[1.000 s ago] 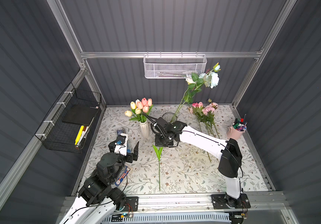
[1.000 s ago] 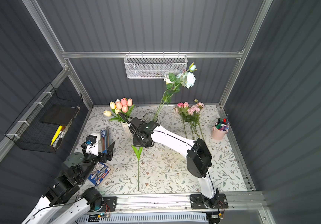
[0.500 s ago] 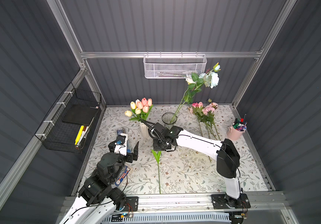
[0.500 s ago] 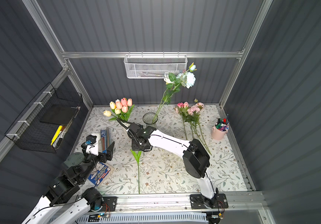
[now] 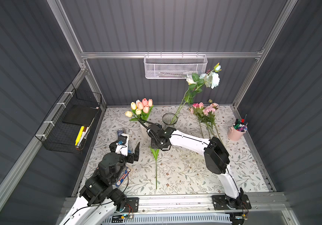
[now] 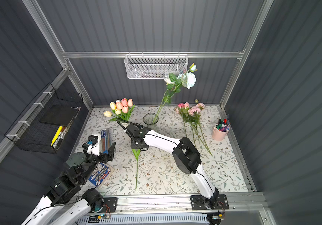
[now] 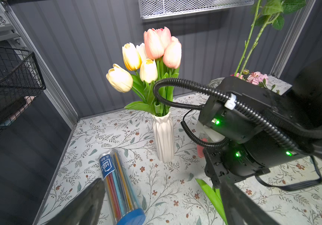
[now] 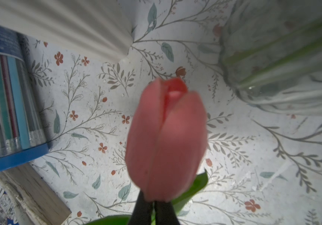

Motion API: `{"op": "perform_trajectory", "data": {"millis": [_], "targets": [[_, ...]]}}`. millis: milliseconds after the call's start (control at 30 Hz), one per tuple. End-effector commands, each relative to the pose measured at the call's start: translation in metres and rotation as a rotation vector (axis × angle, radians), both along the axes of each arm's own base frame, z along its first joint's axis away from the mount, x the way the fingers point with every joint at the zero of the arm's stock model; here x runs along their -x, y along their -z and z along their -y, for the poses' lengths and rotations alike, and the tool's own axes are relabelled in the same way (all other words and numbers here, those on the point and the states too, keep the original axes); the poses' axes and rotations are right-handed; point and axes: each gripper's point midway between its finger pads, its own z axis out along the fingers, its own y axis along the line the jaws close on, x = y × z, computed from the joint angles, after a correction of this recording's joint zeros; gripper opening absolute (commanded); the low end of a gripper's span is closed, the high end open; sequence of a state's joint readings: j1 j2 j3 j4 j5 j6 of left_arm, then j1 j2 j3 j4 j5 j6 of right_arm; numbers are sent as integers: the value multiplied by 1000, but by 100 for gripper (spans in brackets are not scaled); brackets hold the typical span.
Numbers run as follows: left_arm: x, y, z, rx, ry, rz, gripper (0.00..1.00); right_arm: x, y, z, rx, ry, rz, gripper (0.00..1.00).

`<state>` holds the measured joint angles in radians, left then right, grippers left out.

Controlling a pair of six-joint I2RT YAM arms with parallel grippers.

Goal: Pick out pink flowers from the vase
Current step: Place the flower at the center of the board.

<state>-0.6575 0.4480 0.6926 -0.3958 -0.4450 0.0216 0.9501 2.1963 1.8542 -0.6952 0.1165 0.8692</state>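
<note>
My right gripper [image 8: 153, 211] is shut on a coral-pink tulip [image 8: 166, 140] just below its bloom. In both top views this gripper [image 5: 158, 145] hangs low in front of the white vase [image 5: 143, 131] and hides the bloom. The tulip's green stem [image 5: 156, 169] lies on the table, pointing at the front edge. The white vase [image 7: 163, 136] holds more pink tulips [image 7: 161, 45] with yellow and white ones. Other pink flowers [image 5: 204, 111] lie at the back right. My left gripper [image 7: 162, 210] is open and holds nothing, left of the stem.
A glass vase [image 5: 168, 118] with white and pale blue roses [image 5: 211, 78] stands behind my right gripper. A pencil tube [image 7: 117, 183] lies by my left gripper, a blue packet [image 5: 123, 175] under that arm. A pink pen cup [image 5: 236, 132] stands at the right.
My right gripper has moved left and towards the front with the tulip, away from the glass vase. The stem has shifted a little left on the table. The left arm has not moved.
</note>
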Motion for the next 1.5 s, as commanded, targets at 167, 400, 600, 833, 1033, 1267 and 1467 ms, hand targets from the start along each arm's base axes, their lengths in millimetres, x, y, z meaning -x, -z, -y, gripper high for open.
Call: {"op": "perform_trajectory", "data": {"millis": [167, 400, 600, 833, 1033, 1267, 1467], "targets": [[-2, 2, 5, 11, 15, 2, 94, -23, -1, -5, -34, 54, 50, 19], [-3, 2, 6, 6, 17, 1, 94, -23, -5, -2, -47, 69, 60, 20], [-4, 4, 6, 3, 19, -2, 94, -20, -18, 0, -76, 51, 88, 21], [-1, 0, 3, 11, 15, 12, 94, -16, -78, 5, -189, -29, 301, 26], [0, -1, 5, 19, 24, 13, 94, 1, -119, 15, -249, -106, 413, 26], [-1, 0, 8, 16, 34, 7, 94, 11, -127, 7, -290, -206, 446, 27], [0, -1, 7, 15, 40, 15, 94, 29, -168, -11, -415, -396, 563, 25]]}}
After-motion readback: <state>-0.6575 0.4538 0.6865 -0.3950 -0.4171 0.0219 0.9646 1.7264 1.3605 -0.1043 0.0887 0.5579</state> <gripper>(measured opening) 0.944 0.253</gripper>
